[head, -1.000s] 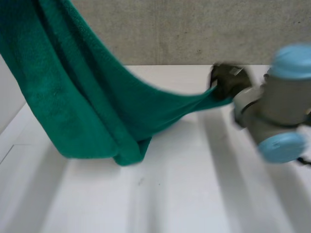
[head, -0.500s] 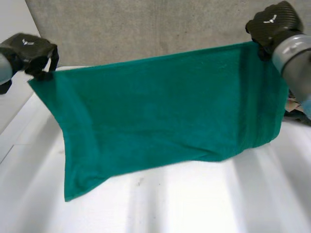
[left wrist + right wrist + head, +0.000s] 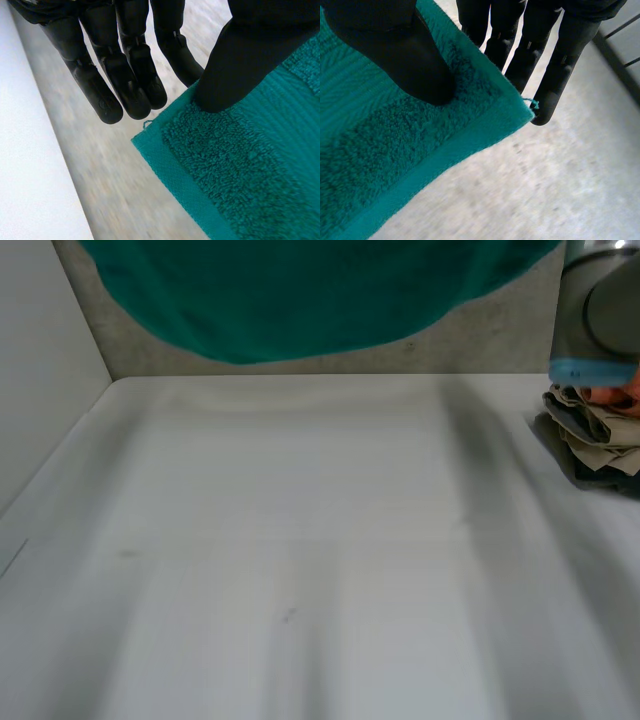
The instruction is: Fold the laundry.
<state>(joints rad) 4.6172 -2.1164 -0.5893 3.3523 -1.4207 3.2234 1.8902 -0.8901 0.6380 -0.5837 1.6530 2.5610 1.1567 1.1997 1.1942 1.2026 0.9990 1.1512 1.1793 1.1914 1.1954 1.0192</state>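
Since the frame half a second ago, both arms have raised the towel (image 3: 300,300). Its lower edge, which hung down in front of the table (image 3: 300,560), now shows against the far wall in the head view.

Nearest me lies the white table top. Further out, at my right, a pile of folded clothes (image 3: 600,435) rests on the table beside my right arm (image 3: 600,310). Farthest away, the green towel hangs clear of the surface.

My left hand (image 3: 127,75) pinches one upper corner, with the thumb pressed on the terry face and straight fingers behind the hem. My right hand (image 3: 395,55) pinches the opposite corner the same way.

The towel's long axis therefore runs left to right between the hands, and neither hand is nearer. I judge that the next move is to lay the towel flat on the table, toward me. Both hands should descend together to keep the top edge level.
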